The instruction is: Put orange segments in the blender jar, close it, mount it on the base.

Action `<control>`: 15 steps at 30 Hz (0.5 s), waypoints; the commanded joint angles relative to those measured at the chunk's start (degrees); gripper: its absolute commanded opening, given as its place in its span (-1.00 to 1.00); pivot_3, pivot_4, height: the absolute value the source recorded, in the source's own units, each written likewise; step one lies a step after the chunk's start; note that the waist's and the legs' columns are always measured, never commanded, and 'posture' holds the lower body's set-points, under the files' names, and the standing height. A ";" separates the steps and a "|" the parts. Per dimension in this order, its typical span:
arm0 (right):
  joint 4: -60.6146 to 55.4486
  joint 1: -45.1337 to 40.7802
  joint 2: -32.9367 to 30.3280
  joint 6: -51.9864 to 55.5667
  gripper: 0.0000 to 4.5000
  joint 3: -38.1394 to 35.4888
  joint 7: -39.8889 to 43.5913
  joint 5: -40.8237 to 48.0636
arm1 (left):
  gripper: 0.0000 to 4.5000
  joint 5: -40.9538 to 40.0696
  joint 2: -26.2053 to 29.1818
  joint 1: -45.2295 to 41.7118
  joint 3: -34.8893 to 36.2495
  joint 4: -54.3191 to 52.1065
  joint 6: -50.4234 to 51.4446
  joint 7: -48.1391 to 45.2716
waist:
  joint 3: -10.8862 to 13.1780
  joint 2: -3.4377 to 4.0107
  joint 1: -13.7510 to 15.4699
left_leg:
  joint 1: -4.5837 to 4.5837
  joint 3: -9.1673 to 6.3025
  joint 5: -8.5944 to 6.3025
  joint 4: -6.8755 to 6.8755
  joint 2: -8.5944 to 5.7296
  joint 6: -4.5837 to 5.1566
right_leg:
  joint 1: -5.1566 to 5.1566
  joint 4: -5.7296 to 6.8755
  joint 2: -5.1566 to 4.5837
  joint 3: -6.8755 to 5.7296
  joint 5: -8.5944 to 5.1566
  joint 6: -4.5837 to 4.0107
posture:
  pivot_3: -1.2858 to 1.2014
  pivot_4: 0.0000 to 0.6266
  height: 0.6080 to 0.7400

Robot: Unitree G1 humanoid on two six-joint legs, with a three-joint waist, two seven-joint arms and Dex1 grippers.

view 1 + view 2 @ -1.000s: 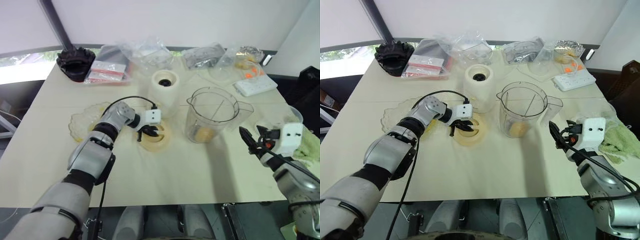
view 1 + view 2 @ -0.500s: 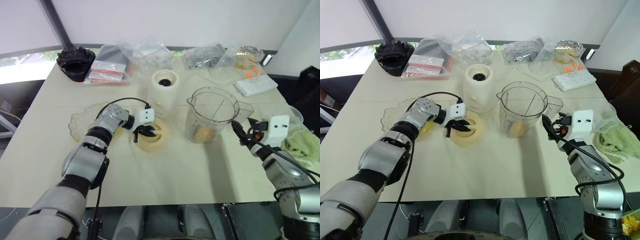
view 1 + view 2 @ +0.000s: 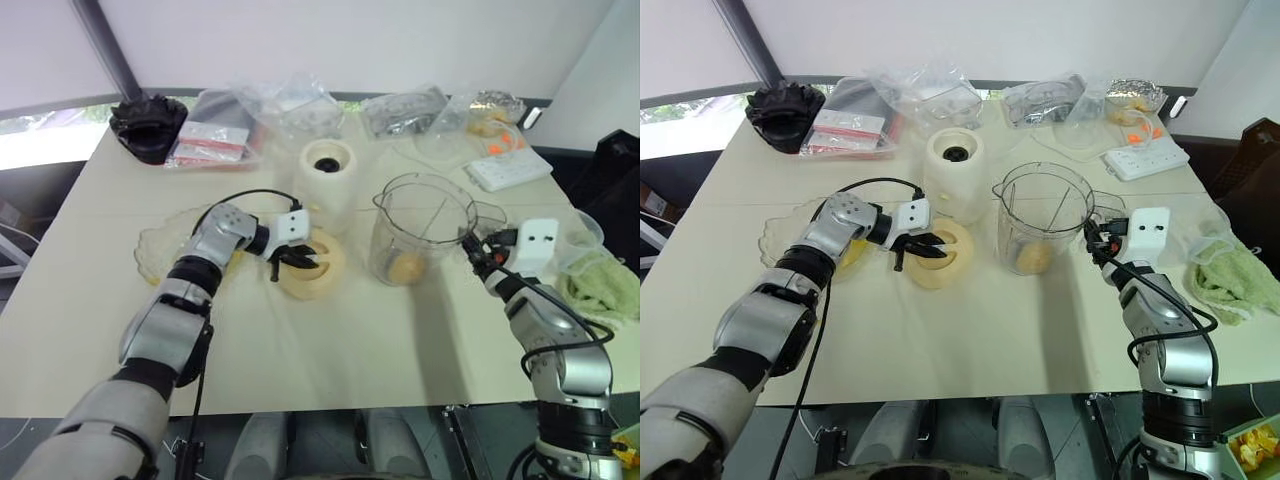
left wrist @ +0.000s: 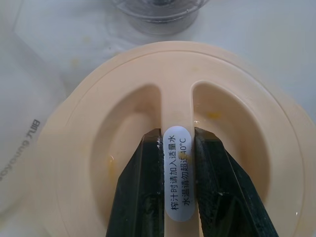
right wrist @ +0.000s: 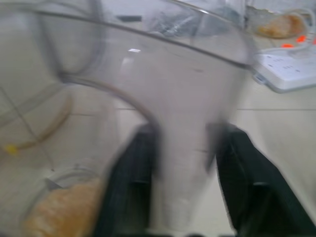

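Note:
The clear blender jar (image 3: 425, 225) stands upright on the table with orange segments (image 3: 405, 267) at its bottom. My right gripper (image 3: 470, 250) is at the jar's side handle (image 5: 185, 123), with a finger closing in on each side of it. My left gripper (image 3: 920, 247) is shut on the middle rib of the flat cream lid (image 3: 318, 275). The lid hangs tilted, just left of the jar. In the left wrist view the black fingers (image 4: 148, 182) clamp the labelled rib. The cream base (image 3: 328, 180) stands behind the lid, its dark socket facing up.
A clear wavy-edged bowl (image 3: 160, 245) with fruit bits lies left of the lid. At the back are a black ridged part (image 3: 148, 120), plastic bags (image 3: 290, 100) and a white power strip (image 3: 510, 168). A green cloth (image 3: 600, 295) lies at the right edge.
My right gripper moved forward to the jar's handle and its fingers closed in around it. My left gripper raised the lid off the table, tilting it.

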 commanded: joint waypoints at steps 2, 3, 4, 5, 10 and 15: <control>-0.91 -0.98 0.54 -1.81 -0.58 -0.49 -0.21 -0.79 | -0.89 -5.77 2.28 0.90 3.07 -11.34 5.98 -2.83 | 0.00 0.00 -0.06 | 0.01 0.00 0.00 0.00 0.00 0.00 | 0.00 0.03 0.00 0.01 0.00 0.00 | 0.03 -0.52 1.00; -0.86 -1.01 0.70 -1.95 -0.58 -0.49 -0.25 -0.94 | -0.89 -6.56 2.75 1.30 3.33 -13.46 7.31 -3.21 | 0.00 0.00 -0.15 | 0.01 0.01 0.00 0.00 0.00 0.00 | 0.00 0.03 0.00 0.02 0.00 0.00 | 0.03 -0.52 1.00; -0.89 -1.05 0.94 -1.88 -0.58 -0.28 -0.38 -1.20 | -0.89 -7.81 3.89 1.60 3.98 -16.67 9.49 -3.93 | 0.00 0.00 -0.30 | 0.02 0.00 0.00 0.00 0.02 0.00 | 0.00 0.05 0.00 0.03 0.00 0.00 | 0.03 -0.52 1.00; -1.45 -1.17 1.30 -1.74 -0.58 0.19 -0.38 -1.32 | -0.89 -10.00 5.91 1.31 5.46 -20.82 12.85 -5.16 | 0.00 0.00 -0.51 | 0.02 0.00 0.00 0.00 0.02 0.00 | -0.01 0.07 0.00 0.03 0.00 0.00 | 0.03 -0.52 1.00; -5.91 -1.50 2.85 -0.03 -0.58 2.83 0.31 -0.48 | -0.89 -17.83 13.63 -3.18 10.51 -30.64 25.78 -7.61 | 0.09 0.01 -1.37 | 0.04 -0.06 0.00 -0.01 0.04 -0.01 | -0.24 0.41 0.01 0.14 -0.02 -0.03 | 0.03 -0.52 1.00; -9.82 -2.10 4.74 1.98 -0.58 7.58 1.23 -0.27 | -0.89 -20.85 16.06 -11.64 13.18 -28.52 30.39 -5.77 | 0.10 0.02 -1.24 | 0.05 -0.03 0.02 0.00 0.03 -0.02 | -0.24 0.46 0.07 0.12 -0.03 -0.03 | 0.03 -0.52 1.00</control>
